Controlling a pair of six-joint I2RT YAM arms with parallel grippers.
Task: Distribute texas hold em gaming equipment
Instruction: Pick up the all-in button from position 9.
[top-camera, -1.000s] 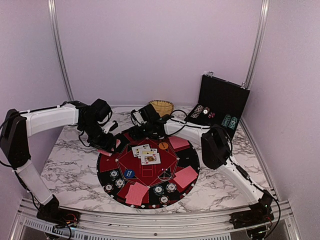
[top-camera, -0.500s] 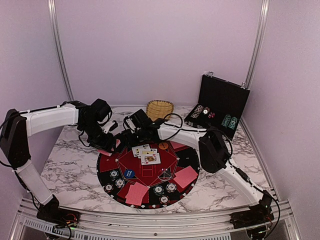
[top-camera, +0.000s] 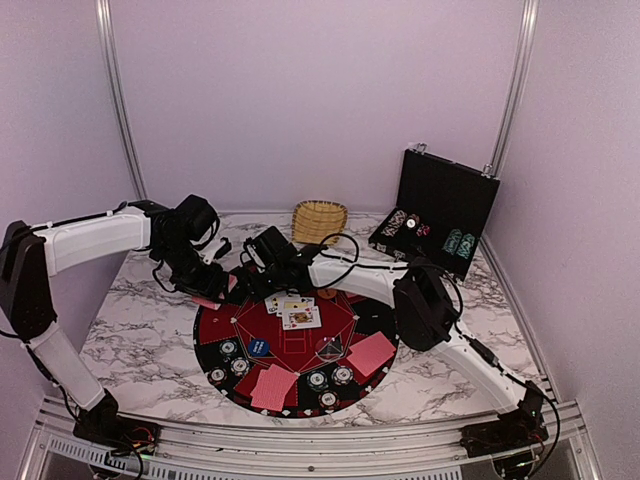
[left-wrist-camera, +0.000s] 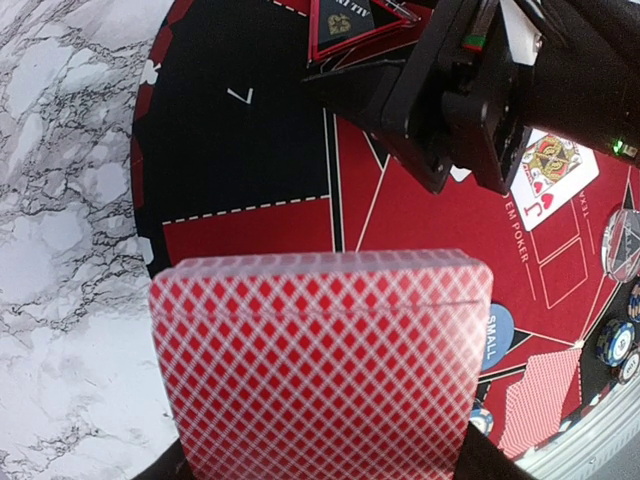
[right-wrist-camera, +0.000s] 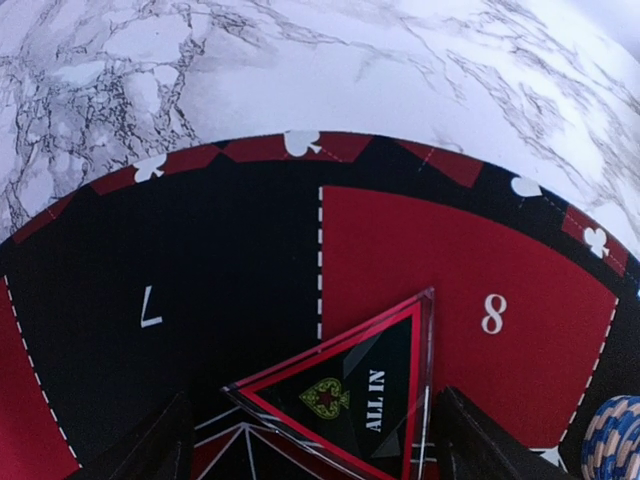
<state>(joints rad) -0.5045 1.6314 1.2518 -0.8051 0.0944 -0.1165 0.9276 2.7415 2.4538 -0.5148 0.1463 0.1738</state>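
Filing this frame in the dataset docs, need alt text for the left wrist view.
A deck of red-backed cards, gripped by the left gripper, fills the lower frame. Beyond it lies a black-and-red round mat on a marble table, with the right gripper open over a triangular All In marker and a face-up jack further right.

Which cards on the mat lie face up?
The centre cards on the mat; the other cards show red backs.

Shining smooth across the white grey-veined marble-look tabletop (right-wrist-camera: 300, 60); looking matt on the round black-and-red mat (right-wrist-camera: 200, 260); glinting on the black triangular plastic plaque (right-wrist-camera: 350, 400); showing paper on the red lattice-backed card deck (left-wrist-camera: 320, 370)
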